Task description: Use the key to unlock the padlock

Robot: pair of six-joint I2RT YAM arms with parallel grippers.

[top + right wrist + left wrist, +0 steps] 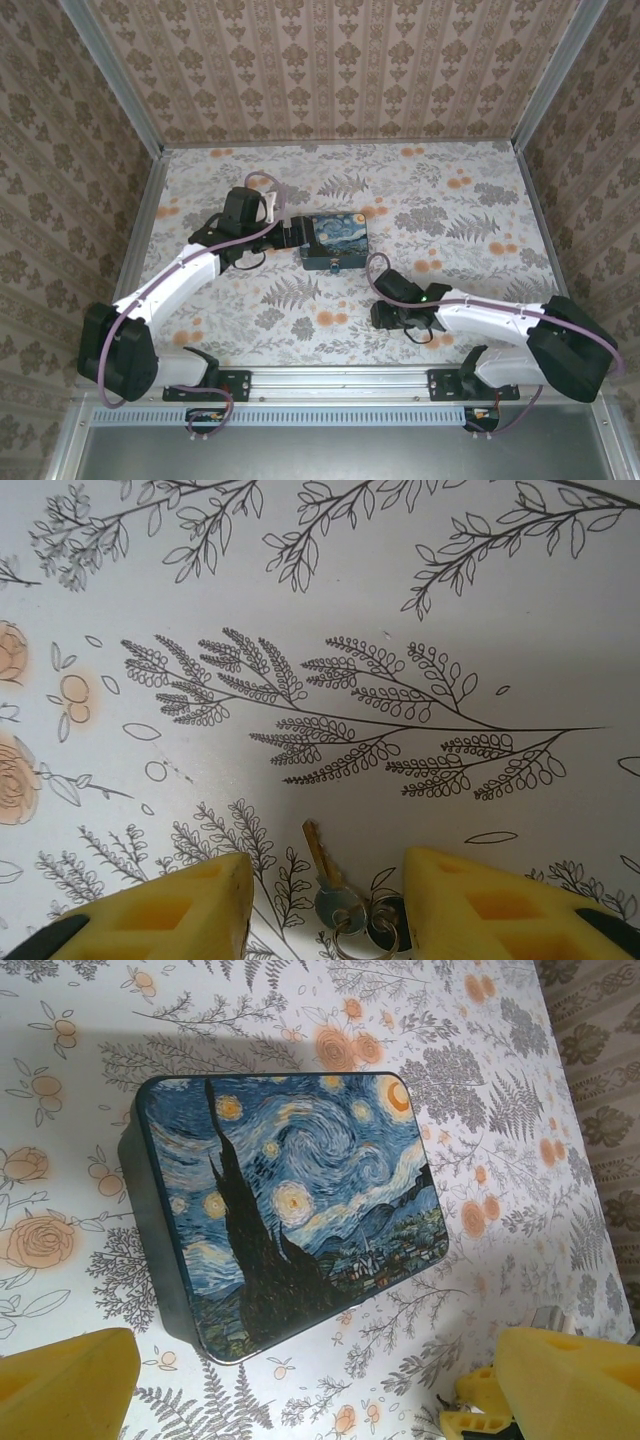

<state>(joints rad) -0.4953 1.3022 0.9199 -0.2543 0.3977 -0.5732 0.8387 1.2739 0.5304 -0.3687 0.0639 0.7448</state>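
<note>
The starry-night box lies mid-table, and the tiny dark padlock sits at the middle of its near side, too small to make out in detail. In the left wrist view the box lid lies ahead of my left gripper, which is open with nothing between its yellow fingers. From above, the left gripper stands just left of the box. A small brass-bladed key on a ring lies flat on the table between the fingers of my partly open right gripper, untouched. The right gripper is near the front right of the box.
The table has a floral cloth and is walled by patterned panels with metal rails on the left, right and back. A second round key head sits on the same ring. Open cloth stretches behind and to the right of the box.
</note>
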